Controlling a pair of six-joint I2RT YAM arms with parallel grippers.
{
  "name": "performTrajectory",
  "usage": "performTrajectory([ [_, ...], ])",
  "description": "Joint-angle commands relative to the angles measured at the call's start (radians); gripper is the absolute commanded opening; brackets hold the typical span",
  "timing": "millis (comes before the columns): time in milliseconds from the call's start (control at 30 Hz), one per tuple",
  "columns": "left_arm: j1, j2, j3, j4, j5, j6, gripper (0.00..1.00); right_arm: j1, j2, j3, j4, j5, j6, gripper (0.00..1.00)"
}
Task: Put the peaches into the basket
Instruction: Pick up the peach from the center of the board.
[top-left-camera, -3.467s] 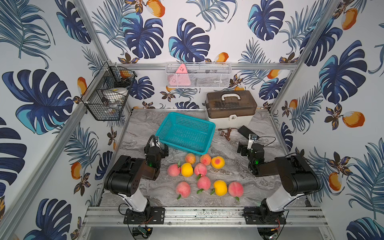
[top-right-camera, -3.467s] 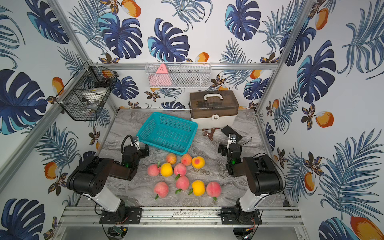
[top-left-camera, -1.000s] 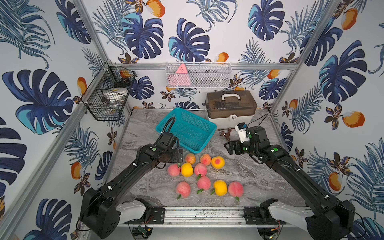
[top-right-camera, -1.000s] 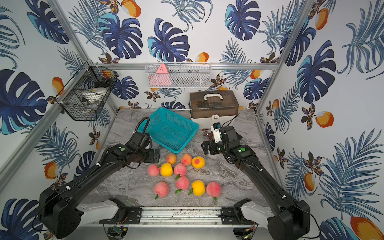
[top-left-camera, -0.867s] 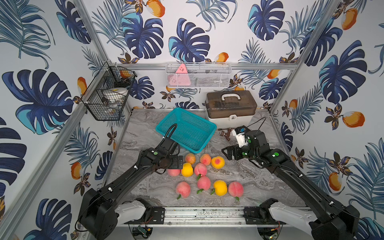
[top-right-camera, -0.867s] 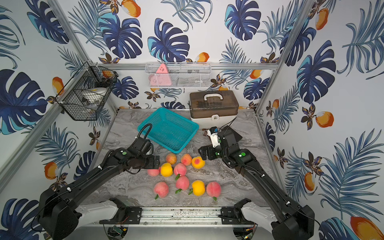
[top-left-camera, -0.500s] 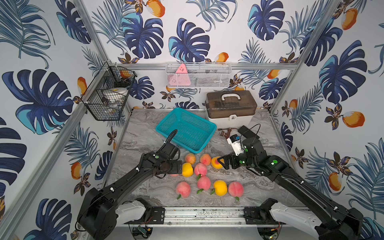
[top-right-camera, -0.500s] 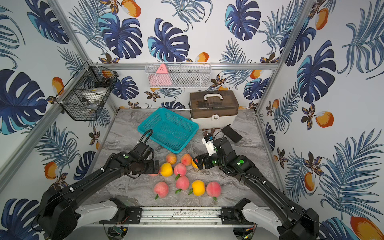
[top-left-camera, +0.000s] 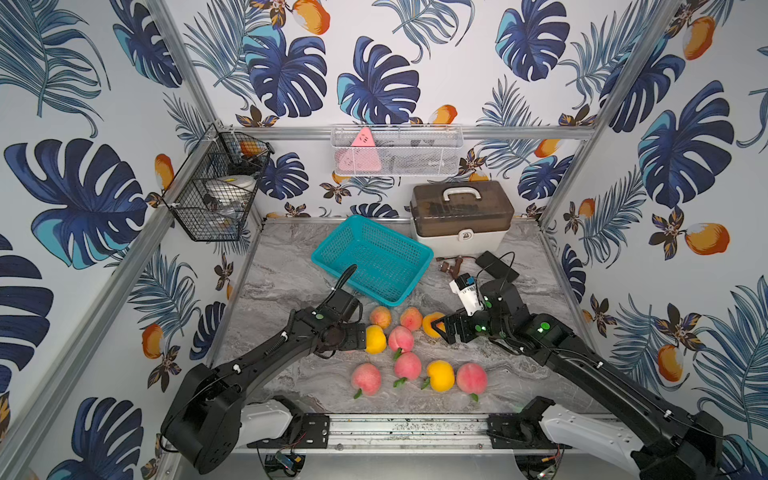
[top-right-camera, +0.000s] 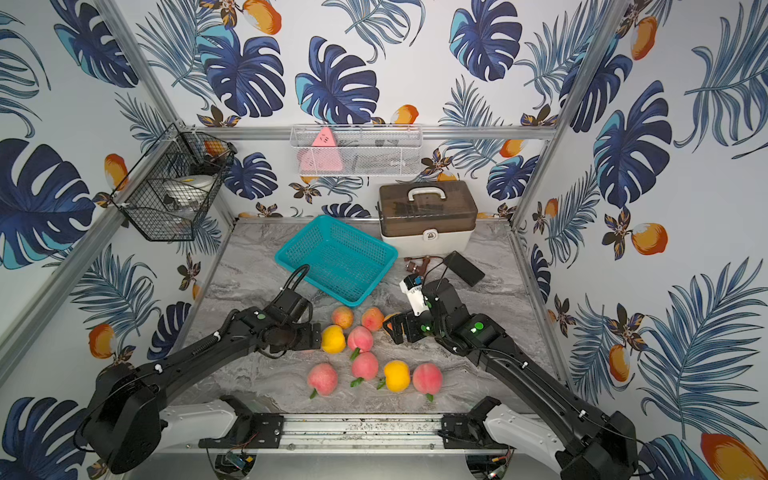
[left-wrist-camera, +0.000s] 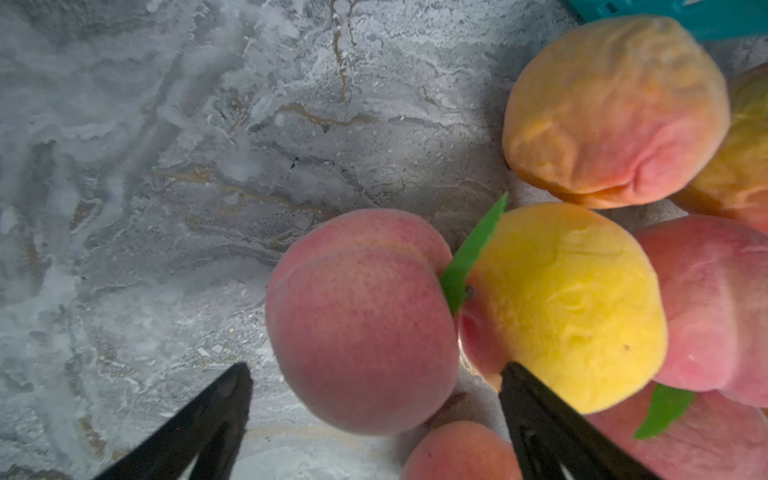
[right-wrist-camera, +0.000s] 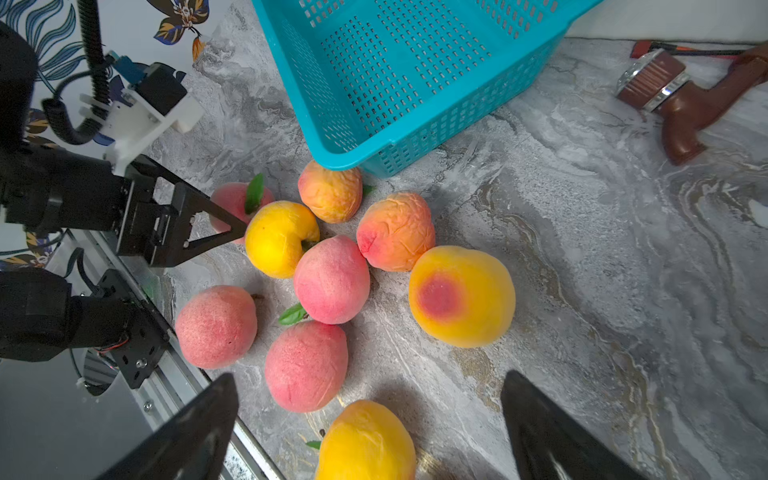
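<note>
Straddling pink peach (left-wrist-camera: 361, 320), L gripper (left-wrist-camera: 374, 370) jaws wide, not pinching; R gripper (right-wrist-camera: 368, 378) wide, empty, by blotched yellow peach (right-wrist-camera: 461, 295). Peaches (top-left-camera: 407, 365) all on table (right-wrist-camera: 582, 249) by empty basket (right-wrist-camera: 436, 120). Prob light, soft, rolly: pinch across widest middle, clear of leaf (left-wrist-camera: 469, 257).

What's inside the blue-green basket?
Nothing shows inside the basket: only bare mesh floor in both top views. The peaches lie on the table beside it. Its near wall and the left arm's cable cover a thin strip of floor.

From above, left gripper (top-left-camera: 356, 335) hides one peach (left-wrist-camera: 361, 320)
</note>
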Motion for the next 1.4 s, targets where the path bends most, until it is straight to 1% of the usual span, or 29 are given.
performTrajectory([
  [0, -0.001, 0.007, -0.001, 0.027, -0.031, -0.016, 0.95, 0.002, 0.008, 0.001, 0.033, -0.017, 0.004, 1.00],
  [200, -0.001, 0.023, -0.010, 0.043, -0.048, -0.019, 0.90, 0.003, 0.019, 0.001, 0.044, -0.025, 0.007, 1.00],
  [467, -0.001, 0.034, -0.010, 0.037, -0.063, -0.007, 0.76, 0.003, 0.028, 0.011, 0.044, -0.007, 0.006, 1.00],
  [800, 0.000, 0.027, 0.009, 0.015, -0.090, 0.006, 0.63, 0.003, 0.015, 0.013, 0.031, 0.003, 0.004, 1.00],
  [1100, 0.000, -0.012, 0.097, -0.068, -0.117, 0.027, 0.62, 0.002, 0.032, 0.056, 0.019, -0.005, -0.004, 1.00],
  [1367, 0.000, -0.010, 0.226, -0.132, -0.092, 0.052, 0.61, 0.002, 0.088, 0.119, 0.022, -0.017, -0.024, 1.00],
])
